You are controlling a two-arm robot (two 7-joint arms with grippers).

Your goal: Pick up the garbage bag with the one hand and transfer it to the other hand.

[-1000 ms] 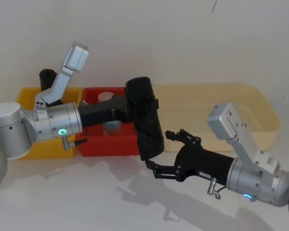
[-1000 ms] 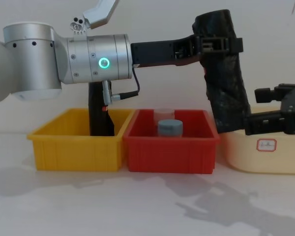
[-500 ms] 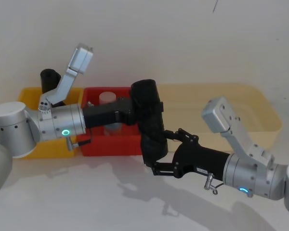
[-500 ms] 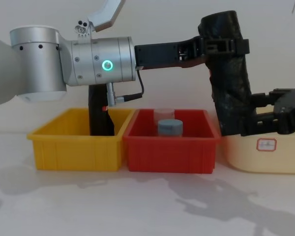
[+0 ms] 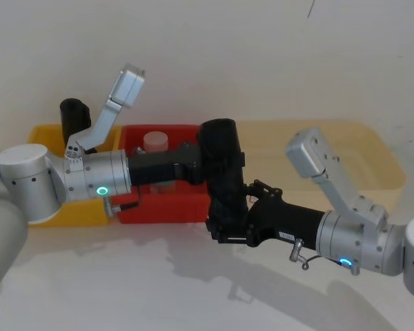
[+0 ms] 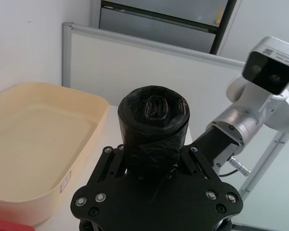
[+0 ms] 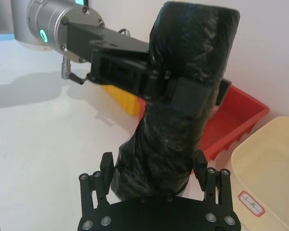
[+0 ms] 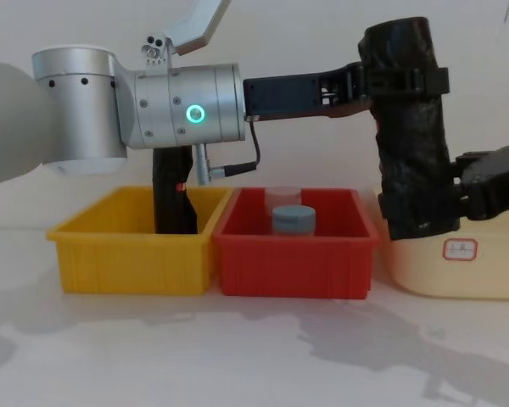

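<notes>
The garbage bag point(image 5: 224, 172), a thick roll of black crinkled film, hangs upright in the air above the table in front of the bins. My left gripper point(image 5: 217, 162), on the arm with the green ring light, is shut on its upper part point(image 8: 399, 85). My right gripper point(image 5: 228, 224), on the arm with the blue ring light, reaches in from the right and is open. Its fingers point(image 7: 106, 168) sit close on both sides of the bag's lower end point(image 7: 154, 163). In the left wrist view the bag point(image 6: 154, 115) stands between my left gripper's fingers point(image 6: 113, 156).
A yellow bin point(image 8: 127, 254) holds a slim black upright object point(image 8: 174, 191). Beside it a red bin point(image 8: 297, 259) holds a grey-capped jar point(image 8: 293, 220). A cream tub point(image 8: 458, 267) stands at the right, behind the bag. Bare table lies in front of the bins.
My left arm has carried the bag to the right. My right gripper has pushed in from the right, from short of the bag to straddling its lower end.
</notes>
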